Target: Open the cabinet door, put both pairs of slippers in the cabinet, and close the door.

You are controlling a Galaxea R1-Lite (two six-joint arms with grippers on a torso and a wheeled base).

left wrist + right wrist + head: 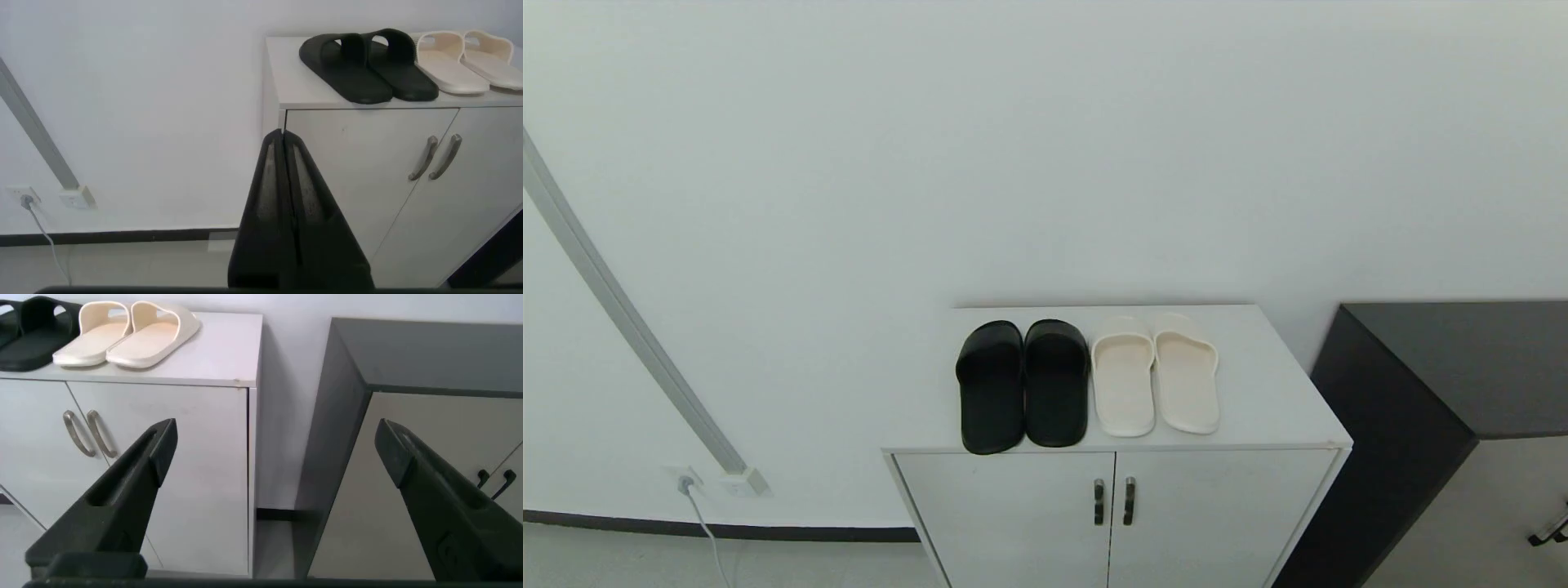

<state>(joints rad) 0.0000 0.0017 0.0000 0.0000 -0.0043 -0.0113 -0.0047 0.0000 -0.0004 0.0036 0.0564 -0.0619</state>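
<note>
The white cabinet (pixel 1005 514) runs off the bottom edge of the head view, and its shut doors hide the inside. A dark cabinet (pixel 1445 367) is cut by the right edge. The left wrist view's edge clips the cream slippers (pixel 458 69). The right wrist view's edge clips the black slippers (pixel 24 339).

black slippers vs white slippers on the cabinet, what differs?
Colour: the black slippers are black, the white slippers cream-white.
Place: the black slippers lie on the robot's left of the cabinet top, the white slippers on the right.
Depth: the black slippers' heels reach the front edge; the white slippers sit slightly back.
Shared: both pairs lie soles down, toes toward the wall.
</note>
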